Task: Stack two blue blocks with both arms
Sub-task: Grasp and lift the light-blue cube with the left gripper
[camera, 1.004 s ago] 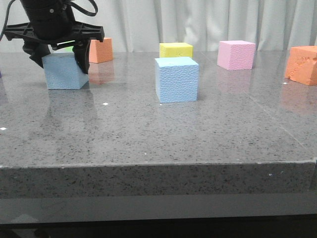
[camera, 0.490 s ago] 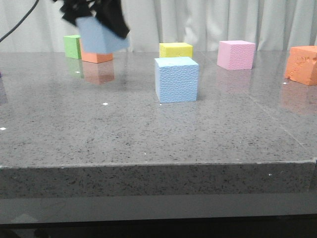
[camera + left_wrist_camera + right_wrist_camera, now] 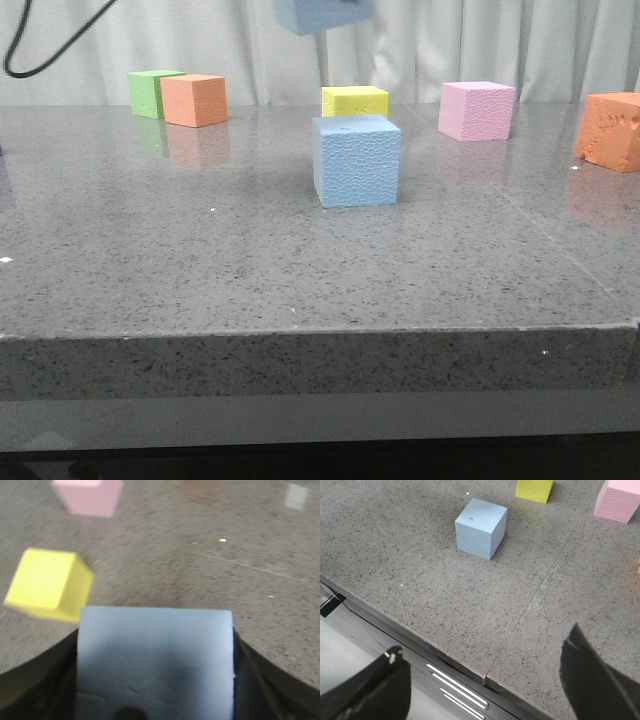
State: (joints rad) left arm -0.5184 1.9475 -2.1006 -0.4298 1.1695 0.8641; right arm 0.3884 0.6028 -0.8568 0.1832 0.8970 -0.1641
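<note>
One blue block (image 3: 357, 160) stands on the grey table (image 3: 250, 270) near the middle, also seen in the right wrist view (image 3: 481, 527). A second blue block (image 3: 322, 13) hangs high in the air, just above and slightly left of the first, cut off by the front view's top edge. My left gripper (image 3: 156, 638) is shut on that raised block (image 3: 155, 665), black fingers (image 3: 252, 680) pressing both its sides. My right gripper (image 3: 484, 642) is open and empty, hovering over the table's near edge, well short of the standing block.
A yellow cube (image 3: 355, 100) sits just behind the standing blue block, a pink cube (image 3: 477, 110) to its right. Orange (image 3: 195, 100) and green (image 3: 150, 92) cubes sit far left, another orange cube (image 3: 610, 130) at the right edge. A black cable (image 3: 35, 65) hangs top left.
The left gripper lifted its blue block off the table at the far left and carried it up and rightward, to above the standing blue block. The standing block has not moved.
</note>
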